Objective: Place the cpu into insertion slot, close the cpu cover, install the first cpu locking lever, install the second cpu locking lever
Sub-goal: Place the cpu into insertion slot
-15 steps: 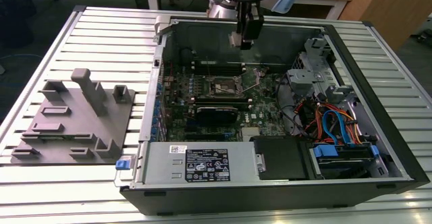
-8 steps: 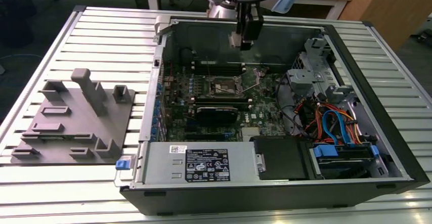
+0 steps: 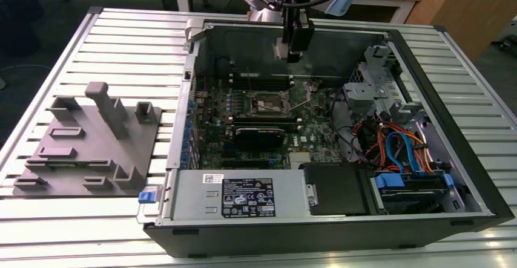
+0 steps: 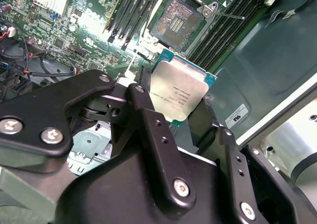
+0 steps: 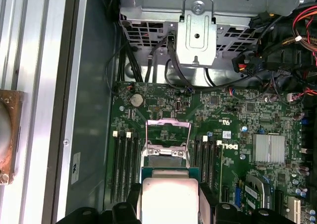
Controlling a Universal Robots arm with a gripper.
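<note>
My gripper [image 3: 292, 49] hangs over the far part of the open computer case, shut on the cpu [image 4: 179, 91], a silvery square chip with a green edge clamped between the black fingers [image 4: 142, 85]. In the first wrist view the cpu [image 5: 169, 198] sits just short of the insertion slot [image 5: 165, 157]. The insertion slot [image 4: 176, 20] lies open on the green board, its dark contact field bare. The cpu cover [image 5: 168, 122] stands swung up at the socket's right side in the exterior view. A thin locking lever [image 4: 229, 16] sticks out beside the socket. From outside, the insertion slot [image 3: 270, 101] lies below the gripper, nearer the camera.
Memory slots [image 5: 126, 167] flank the socket on both sides. A black card [image 3: 258, 137], a power supply [image 3: 242, 196] and a drive cage [image 3: 378, 92] with cables fill the case. A grey fixture block [image 3: 89, 141] stands on the slatted table at the exterior view's left.
</note>
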